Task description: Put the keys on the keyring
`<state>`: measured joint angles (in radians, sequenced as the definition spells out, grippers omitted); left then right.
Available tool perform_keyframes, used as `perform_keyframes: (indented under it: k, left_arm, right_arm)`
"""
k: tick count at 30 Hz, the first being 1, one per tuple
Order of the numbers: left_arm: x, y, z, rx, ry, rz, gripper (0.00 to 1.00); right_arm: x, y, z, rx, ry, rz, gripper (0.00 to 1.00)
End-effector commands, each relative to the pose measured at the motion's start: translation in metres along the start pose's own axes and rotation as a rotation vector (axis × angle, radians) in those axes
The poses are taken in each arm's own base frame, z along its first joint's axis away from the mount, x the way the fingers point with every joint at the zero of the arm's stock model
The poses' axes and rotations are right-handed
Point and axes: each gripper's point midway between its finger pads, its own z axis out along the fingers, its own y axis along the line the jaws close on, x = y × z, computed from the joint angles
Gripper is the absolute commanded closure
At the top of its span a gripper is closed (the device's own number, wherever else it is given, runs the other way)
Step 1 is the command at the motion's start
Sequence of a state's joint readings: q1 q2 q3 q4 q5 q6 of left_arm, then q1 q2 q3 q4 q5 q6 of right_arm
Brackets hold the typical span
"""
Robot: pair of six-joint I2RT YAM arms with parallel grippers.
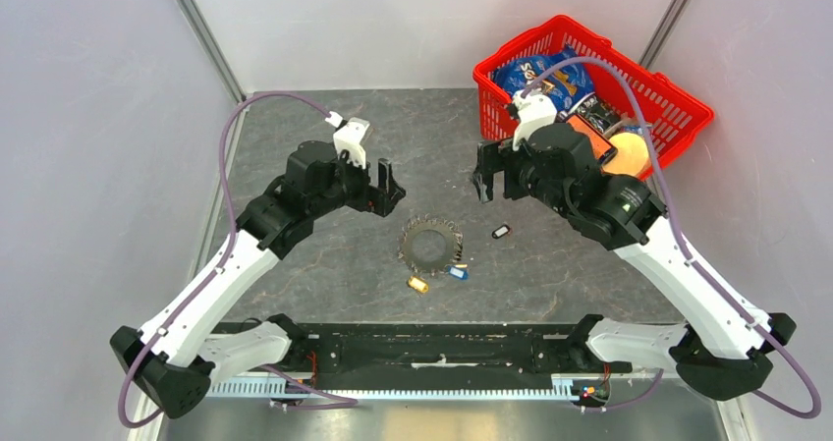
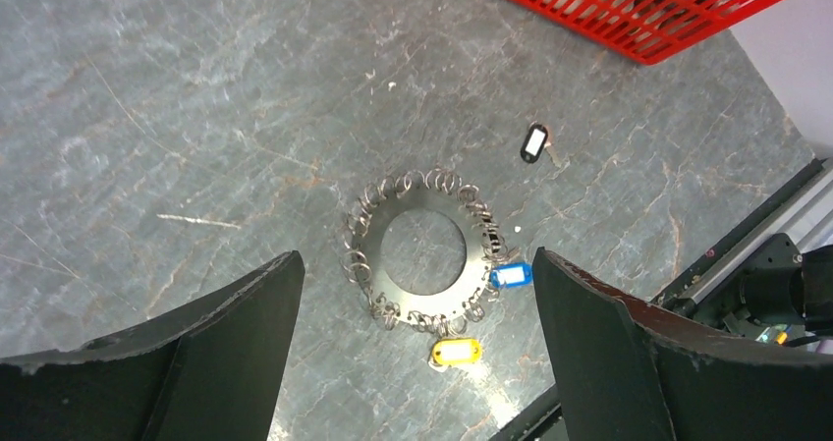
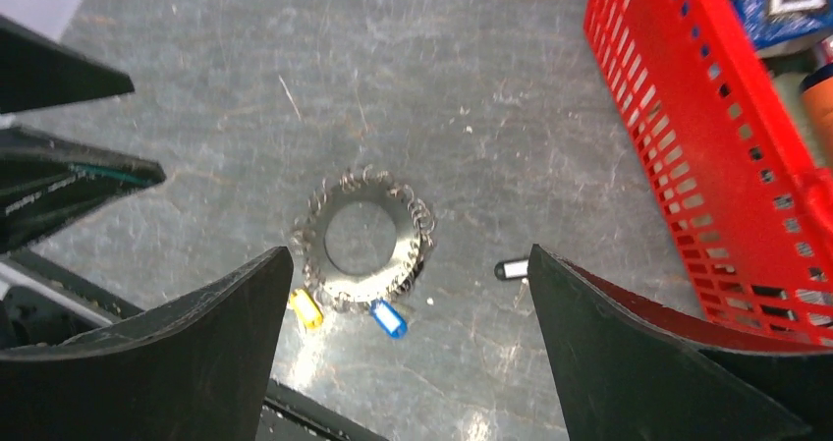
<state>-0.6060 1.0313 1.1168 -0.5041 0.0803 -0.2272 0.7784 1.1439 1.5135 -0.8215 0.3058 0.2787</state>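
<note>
Metal keyring [image 1: 430, 244] lies flat; black key [image 1: 501, 232] lies lengthwise left-right.

Keyring [image 2: 422, 305] beside blue key [image 2: 511, 276]

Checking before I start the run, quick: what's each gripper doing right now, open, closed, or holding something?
Left gripper: open, jaws wide, holding nothing.
Right gripper: open, jaws wide, holding nothing.

One camera looks down from high behind the two arms [image 1: 226, 264] over the whole table [image 1: 344, 259], while each wrist camera stares down from closer in between its own fingers [image 2: 226, 353], all three sharing the keyring [image 1: 447, 250] and nearby red basket [image 1: 496, 102].
</note>
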Motion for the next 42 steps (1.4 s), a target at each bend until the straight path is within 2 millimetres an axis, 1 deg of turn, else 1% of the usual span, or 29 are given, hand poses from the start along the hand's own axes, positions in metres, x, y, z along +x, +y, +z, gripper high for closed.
perform_keyframes:
  k: [1,4,6,9,12,15,17,19,22,25,27,31,37,42]
  left_arm:
    - [0.005,0.002,0.009,-0.032,0.046,-0.098,0.07]
    - [0.021,0.003,0.022,-0.048,0.086,-0.155,0.08]
    - [0.037,0.008,0.031,-0.078,0.127,-0.179,0.08]
    - [0.062,0.007,0.041,-0.083,0.196,-0.194,0.10]
    - [0.087,0.002,0.044,-0.077,0.268,-0.183,0.14]
    - [0.111,-0.005,0.042,-0.067,0.343,-0.167,0.17]
    - [0.123,-0.009,0.039,-0.060,0.384,-0.167,0.19]
    - [0.134,-0.011,0.036,-0.054,0.413,-0.174,0.21]
    - [0.147,-0.004,0.031,-0.083,0.440,-0.175,0.28]
    - [0.161,0.003,0.027,-0.113,0.459,-0.180,0.40]
    - [0.170,0.005,0.027,-0.125,0.475,-0.188,0.44]
    - [0.184,0.010,0.031,-0.145,0.503,-0.194,0.57]
    - [0.198,0.011,0.040,-0.142,0.531,-0.206,0.61]
    - [0.209,0.008,0.049,-0.133,0.563,-0.230,0.62]
  right_arm:
    - [0.031,0.009,0.007,-0.063,0.092,-0.021,0.03]
    - [0.046,0.010,0.015,-0.065,0.128,-0.020,0.05]
    - [0.056,0.009,0.021,-0.051,0.157,-0.020,0.05]
    - [0.073,0.008,0.028,-0.041,0.204,-0.009,0.07]
    - [0.090,0.009,0.033,-0.037,0.252,-0.003,0.09]
    - [0.105,0.009,0.036,-0.040,0.285,-0.012,0.10]
    - [0.112,0.009,0.040,-0.039,0.298,-0.016,0.10]
    - [0.116,0.011,0.042,-0.044,0.308,-0.014,0.10]
    - [0.121,0.016,0.042,-0.065,0.324,-0.013,0.10]
    - [0.126,0.019,0.041,-0.073,0.333,-0.012,0.11]
    - [0.128,0.019,0.040,-0.076,0.336,-0.011,0.11]
    - [0.128,0.021,0.037,-0.082,0.331,-0.007,0.11]
    - [0.130,0.021,0.035,-0.088,0.329,-0.009,0.11]
    - [0.132,0.021,0.035,-0.088,0.332,-0.013,0.11]
